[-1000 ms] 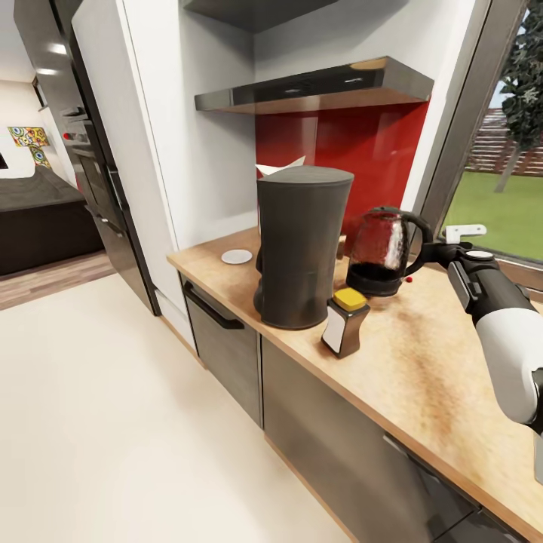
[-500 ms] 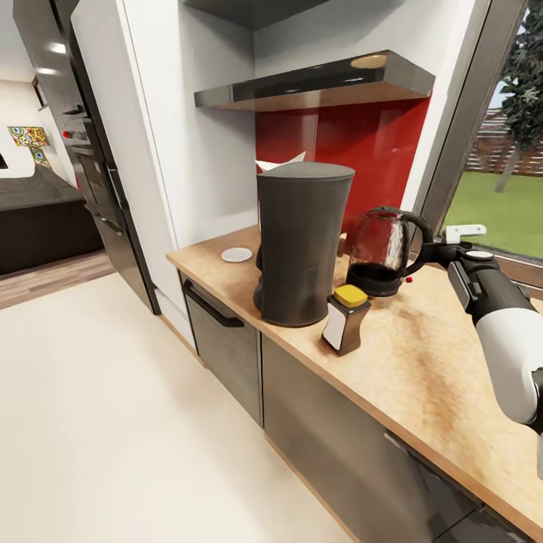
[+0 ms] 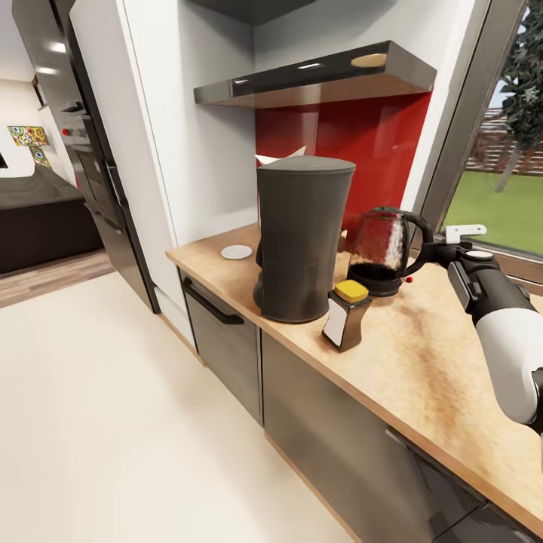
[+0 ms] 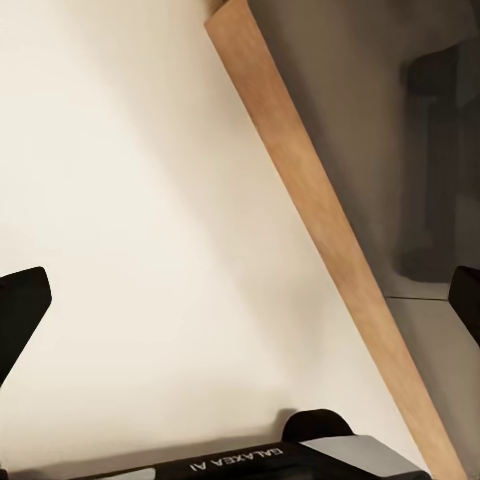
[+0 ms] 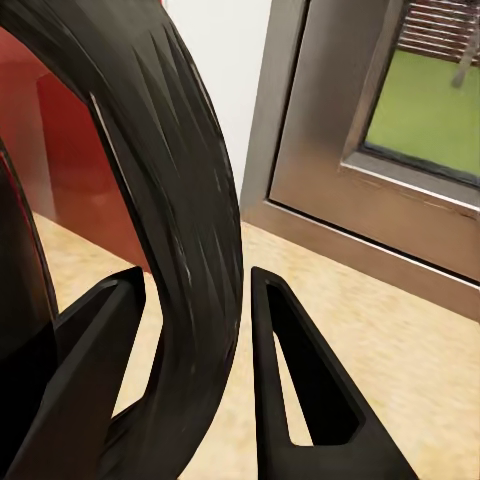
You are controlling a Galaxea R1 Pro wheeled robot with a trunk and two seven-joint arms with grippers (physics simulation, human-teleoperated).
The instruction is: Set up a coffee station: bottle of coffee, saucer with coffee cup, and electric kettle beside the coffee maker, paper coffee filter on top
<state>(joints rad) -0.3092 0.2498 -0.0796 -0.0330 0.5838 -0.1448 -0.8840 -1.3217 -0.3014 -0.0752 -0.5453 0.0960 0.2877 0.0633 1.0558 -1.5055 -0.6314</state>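
The tall dark grey coffee maker stands on the kitchen countertop. The off-white paper coffee filter peeks out behind its top. In front of it, to the right, stands the bottle of coffee with its yellow cap. The electric kettle is held just above the counter, right of the machine. My right gripper is shut on the kettle's black handle, which lies between both fingers. The white saucer lies bare at the counter's far left. The coffee cup is out of view. My left gripper is open over pale floor.
The glossy black kitchen shelf hangs above the red backsplash. A window frame borders the counter at the right. Grey drawer fronts sit below. Pale floor spreads to the left, with dark tall cabinets beyond.
The head camera has shifted slightly, so the shelf sits higher in the picture. The things on the counter have not moved. The right gripper stays at the kettle's handle.
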